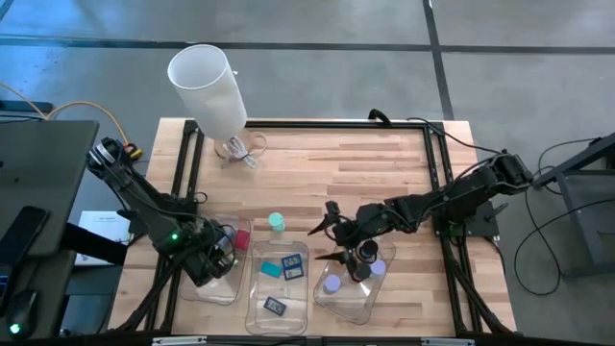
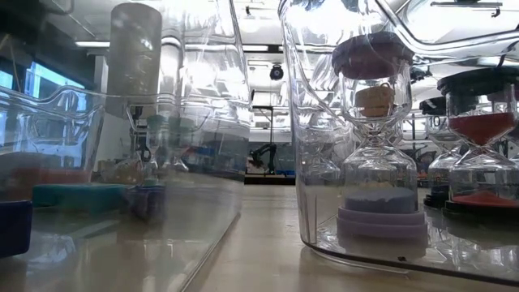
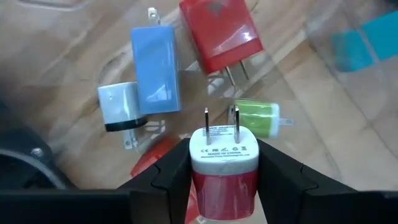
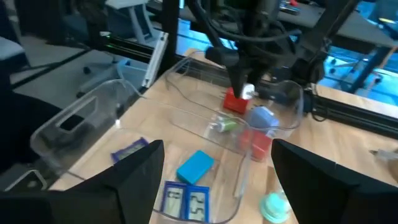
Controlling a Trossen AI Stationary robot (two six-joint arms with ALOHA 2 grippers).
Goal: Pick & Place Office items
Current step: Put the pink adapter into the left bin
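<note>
red-and-white charger (image 3: 224, 168) clamped between left claw (image 3: 225, 180) fingers

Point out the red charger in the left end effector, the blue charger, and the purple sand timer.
Red charger (image 3: 222, 165): left wrist view, white pronged face.
Blue charger (image 3: 155, 68): left wrist view, middle of its body.
Purple sand timer (image 2: 381, 221): low view, its purple base.

There are three clear trays (image 1: 288, 309) on the table and one tall white cylinder (image 1: 209, 88). The left wrist view shows six wall chargers (image 3: 224, 163): three red, one blue, one green, one grey. The low view shows three sand timers (image 2: 381, 138).
</note>
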